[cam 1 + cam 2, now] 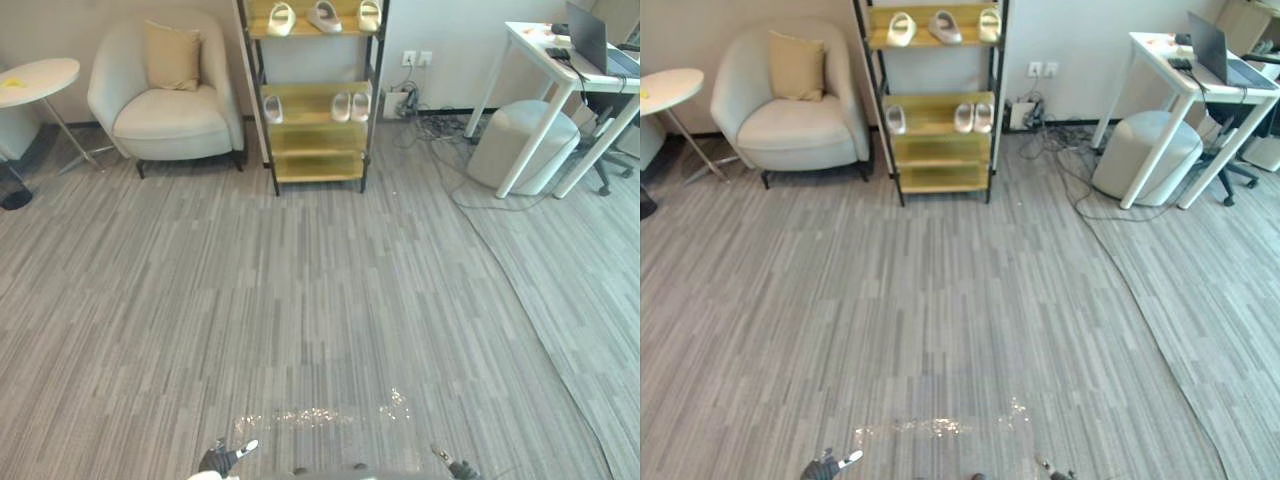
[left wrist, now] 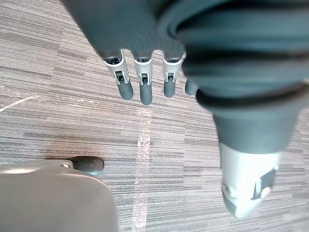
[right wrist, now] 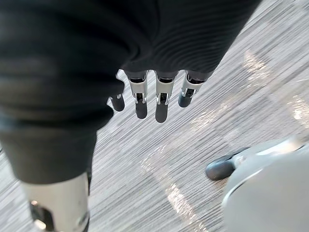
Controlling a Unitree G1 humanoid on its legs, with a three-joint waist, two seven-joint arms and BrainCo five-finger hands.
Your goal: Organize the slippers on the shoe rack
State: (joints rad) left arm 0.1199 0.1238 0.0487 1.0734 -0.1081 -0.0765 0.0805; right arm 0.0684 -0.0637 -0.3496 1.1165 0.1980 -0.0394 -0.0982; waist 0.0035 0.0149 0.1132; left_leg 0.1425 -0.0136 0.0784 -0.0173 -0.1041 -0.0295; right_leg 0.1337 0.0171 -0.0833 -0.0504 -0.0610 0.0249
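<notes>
Slippers (image 1: 323, 16): across the room on the shoe rack (image 1: 315, 165), three on top, a single and a pair one shelf down.
Left hand (image 2: 145, 87): fingers straight, empty.
Right hand (image 3: 161, 104): fingers straight, empty.
Reason: likely hanging low because rack well out of reach.
Views: eye views give the rack; wrist views give fingers over floor (image 2: 58, 121).

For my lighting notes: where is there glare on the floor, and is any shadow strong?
Left eye view: a speckled bright patch on the floor near the bottom edge; only a soft shadow under the armchair. Left wrist view: one pale streak on the floor. Right wrist view: several bright streaks.
</notes>
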